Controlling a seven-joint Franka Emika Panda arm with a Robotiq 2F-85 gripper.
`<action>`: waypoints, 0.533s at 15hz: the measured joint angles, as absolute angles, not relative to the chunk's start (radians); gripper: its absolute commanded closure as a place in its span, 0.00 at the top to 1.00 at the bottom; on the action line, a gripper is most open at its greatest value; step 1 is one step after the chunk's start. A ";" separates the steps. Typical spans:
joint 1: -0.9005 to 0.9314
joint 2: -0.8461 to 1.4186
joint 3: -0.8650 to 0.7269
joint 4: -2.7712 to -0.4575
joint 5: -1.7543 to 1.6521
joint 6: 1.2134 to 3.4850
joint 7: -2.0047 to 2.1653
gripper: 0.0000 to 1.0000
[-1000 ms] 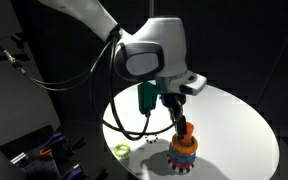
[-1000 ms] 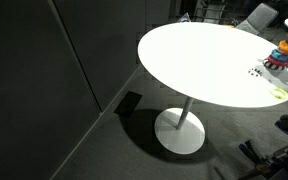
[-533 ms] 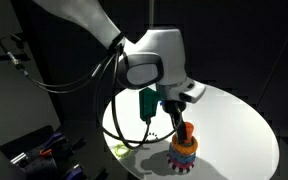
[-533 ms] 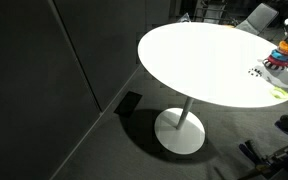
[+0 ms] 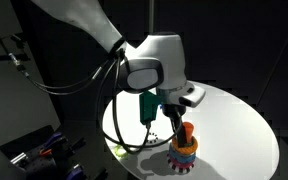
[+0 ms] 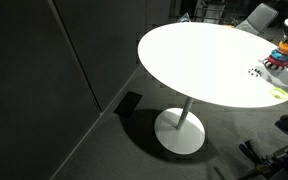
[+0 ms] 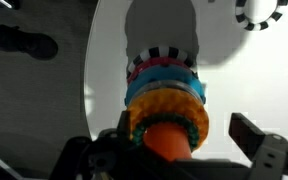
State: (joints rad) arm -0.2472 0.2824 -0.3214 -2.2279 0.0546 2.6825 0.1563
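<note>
Hovering with our claw (image 5: 180, 122) spread apart around the orange top (image 7: 169, 140) of the ring stack (image 5: 184, 152), sitting near the tabletop (image 5: 234, 115) edge; nothing's gripped yet, so we'd say the grab's not done.

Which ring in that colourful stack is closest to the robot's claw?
The orange one on top; the pink, blue and striped rings sit below it, farther from the open gripper.
</note>
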 measured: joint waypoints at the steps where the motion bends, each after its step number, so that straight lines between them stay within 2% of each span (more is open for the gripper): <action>1: -0.247 0.284 -0.322 -2.228 0.055 2.683 0.156 1.00; 8: -0.248 0.293 -0.329 -2.231 0.054 2.683 0.156 1.00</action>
State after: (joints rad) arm -0.2478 0.2934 -0.3288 -2.2309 0.0537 2.6825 0.1563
